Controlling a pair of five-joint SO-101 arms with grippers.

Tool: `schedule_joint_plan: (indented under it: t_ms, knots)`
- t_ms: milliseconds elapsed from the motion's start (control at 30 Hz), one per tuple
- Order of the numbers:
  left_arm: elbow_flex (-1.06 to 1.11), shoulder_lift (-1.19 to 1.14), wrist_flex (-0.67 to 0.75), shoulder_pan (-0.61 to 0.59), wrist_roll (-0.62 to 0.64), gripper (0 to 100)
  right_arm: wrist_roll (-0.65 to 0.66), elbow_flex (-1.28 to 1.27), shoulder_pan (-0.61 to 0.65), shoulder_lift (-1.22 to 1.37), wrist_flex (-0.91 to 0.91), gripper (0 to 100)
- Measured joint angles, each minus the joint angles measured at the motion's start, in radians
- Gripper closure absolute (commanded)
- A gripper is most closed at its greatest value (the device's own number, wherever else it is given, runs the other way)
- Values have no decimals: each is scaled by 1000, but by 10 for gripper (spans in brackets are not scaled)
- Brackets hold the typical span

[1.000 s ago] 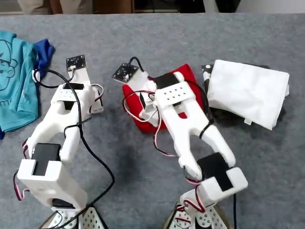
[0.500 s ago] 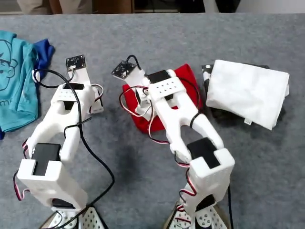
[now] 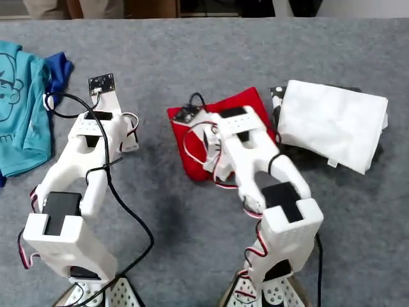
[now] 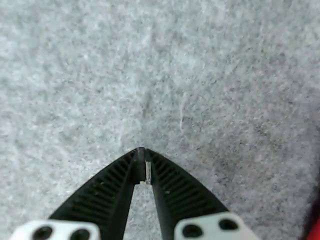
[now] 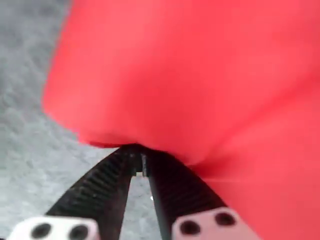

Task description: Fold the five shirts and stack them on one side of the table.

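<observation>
Red shirt (image 5: 200,75), edge between closed tips of the right gripper (image 5: 139,162)

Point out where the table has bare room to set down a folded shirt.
Bare table runs along the far edge, beyond the red shirt and white shirt; also between the left arm and right arm, and at the near right. Crowded: teal shirt far left, red beside white.

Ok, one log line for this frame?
left gripper shut over bare table | right gripper shut on red shirt edge | white shirt folded | teal shirt unfolded
</observation>
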State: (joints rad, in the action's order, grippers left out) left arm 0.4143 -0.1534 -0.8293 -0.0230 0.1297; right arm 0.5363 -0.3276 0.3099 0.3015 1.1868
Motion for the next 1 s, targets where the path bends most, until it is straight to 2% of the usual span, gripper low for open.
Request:
schedule_joint_plan:
  t_ms: [200,500,600,767,1000]
  knots:
    - [0,0,0,0,0,981,38,20,-80,-23,9,996]
    - [-26,0,0,2,0,981,63,247,-95,-279,242,995]
    - [-81,0,-5,49,20,981,81,269,-132,-281,252,995]
    - [-276,0,-94,178,69,981,84,270,-244,-181,181,996]
    - [-405,-178,-2,304,86,981,84,270,-324,15,51,996]
